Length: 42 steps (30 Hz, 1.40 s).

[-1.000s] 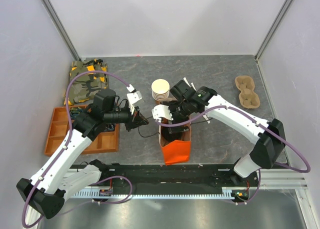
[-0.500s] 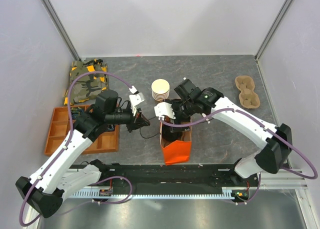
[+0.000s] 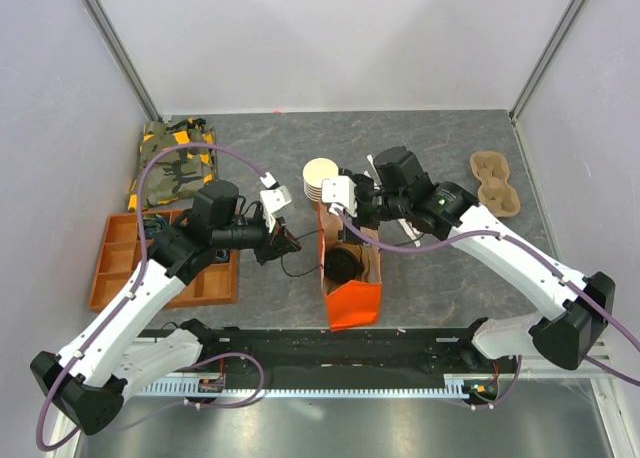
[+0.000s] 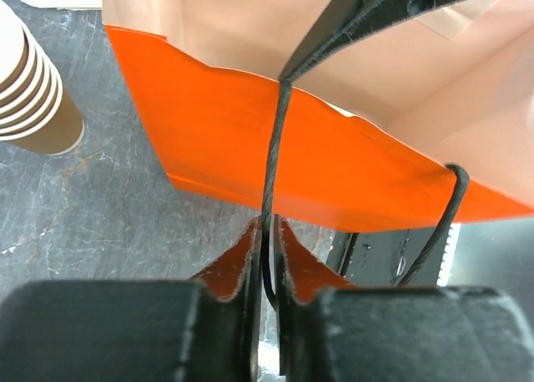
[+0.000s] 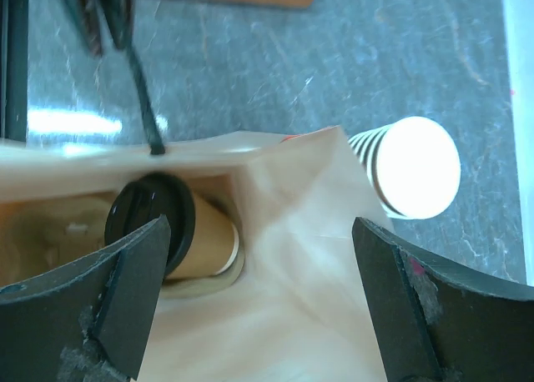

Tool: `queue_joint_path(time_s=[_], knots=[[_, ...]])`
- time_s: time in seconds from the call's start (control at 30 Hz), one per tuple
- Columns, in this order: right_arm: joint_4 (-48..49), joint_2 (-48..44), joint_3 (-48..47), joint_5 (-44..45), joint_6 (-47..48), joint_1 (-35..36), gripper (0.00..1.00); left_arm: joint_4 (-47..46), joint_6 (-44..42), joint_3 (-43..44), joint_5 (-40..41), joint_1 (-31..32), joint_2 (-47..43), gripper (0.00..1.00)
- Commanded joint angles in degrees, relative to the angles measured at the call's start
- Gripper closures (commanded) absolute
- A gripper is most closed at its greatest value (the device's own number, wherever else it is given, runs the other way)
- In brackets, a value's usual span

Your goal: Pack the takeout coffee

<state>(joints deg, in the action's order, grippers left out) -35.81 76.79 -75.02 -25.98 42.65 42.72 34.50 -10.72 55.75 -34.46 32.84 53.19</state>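
Risen out of the bag since a second ago, the right pincer (image 5: 263, 307) now hangs over the mouth and a little behind it, and the cup that its bulk hid then is in plain sight. Its fingers stand wide apart with nothing between them. Straight below it, down inside the bag (image 3: 355, 303), is the cup (image 5: 171, 228), black lid on. The wrist view is steep and dim there, so I cannot say whether the cup stands square on the bottom or leans on the wall. Just beside this pincer, outside the bag, the stack (image 5: 413, 169) of lidless cups stands on the worktop (image 3: 430, 138).

The left pincer (image 4: 267, 228) has hardly shifted. It is closed on the bag's black cord (image 4: 275, 148), which runs up from between its tips to the rim just ahead and holds that side of the mouth open.

The main work looks done, with the cup delivered and let go. What seems left is small: the left pincer drops the cord, both arms draw clear, and perhaps the bag gets straightened or shut.
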Motion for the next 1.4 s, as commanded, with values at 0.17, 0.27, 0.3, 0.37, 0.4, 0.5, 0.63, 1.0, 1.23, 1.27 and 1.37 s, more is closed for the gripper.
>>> queue_joint_path(time_s=[0.17, 0.27, 0.3, 0.37, 0.4, 0.5, 0.63, 1.0, 1.23, 1.27, 1.37], knots=[[10.32, -4.72, -3.28, 5.32, -9.34, -0.18, 0.02, -2.07, 0.53, 4.02, 1.23, 0.47, -0.02, 0.55], [10.76, -5.77, -4.6, 6.81, -11.71, -0.18, 0.02, -2.07, 0.79, 5.51, 1.85, 0.65, 0.51, 0.48], [10.94, -6.13, -5.04, 6.99, -12.15, -0.27, 0.02, -2.16, 0.79, 5.86, 2.29, 0.73, 0.51, 0.42], [10.76, -7.35, -5.57, 6.99, -12.68, -0.18, 0.02, -2.07, 0.96, 7.09, 2.73, 0.82, 1.21, 0.41], [10.42, -7.97, -5.75, 6.82, -12.68, -0.18, 0.02, -2.07, 0.96, 7.44, 2.9, 0.91, 1.39, 0.4], [10.06, -10.61, -5.48, 6.29, -11.98, -0.09, 0.02, -2.33, 0.96, 8.32, 3.25, 1.35, 1.39, 0.4], [11.29, -11.32, -7.93, 15.75, -16.97, -0.09, 0.02, -2.95, 1.4, 10.51, 3.43, 1.61, 1.13, 0.37], [1.81, 0.97, -17.25, 17.64, -42.57, -27.41, 0.17, -5.58, 14.85, 29.67, 14.85, -0.93, 12.02, 0.27], [-1.54, 23.18, -27.53, 18.51, -32.03, -30.86, 0.48, -6.81, 16.7, 36.01, 19.77, -8.13, 16.77, 0.28], [-2.5, 26.01, -29.72, 18.77, -31.67, -30.85, 0.52, -6.99, 16.09, 35.84, 19.95, -8.93, 16.95, 0.28], [-5.58, 35.95, -37.46, 19.64, -30.88, -30.68, 0.57, -7.17, 13.45, 35.31, 22.06, -10.95, 16.69, 0.28]])
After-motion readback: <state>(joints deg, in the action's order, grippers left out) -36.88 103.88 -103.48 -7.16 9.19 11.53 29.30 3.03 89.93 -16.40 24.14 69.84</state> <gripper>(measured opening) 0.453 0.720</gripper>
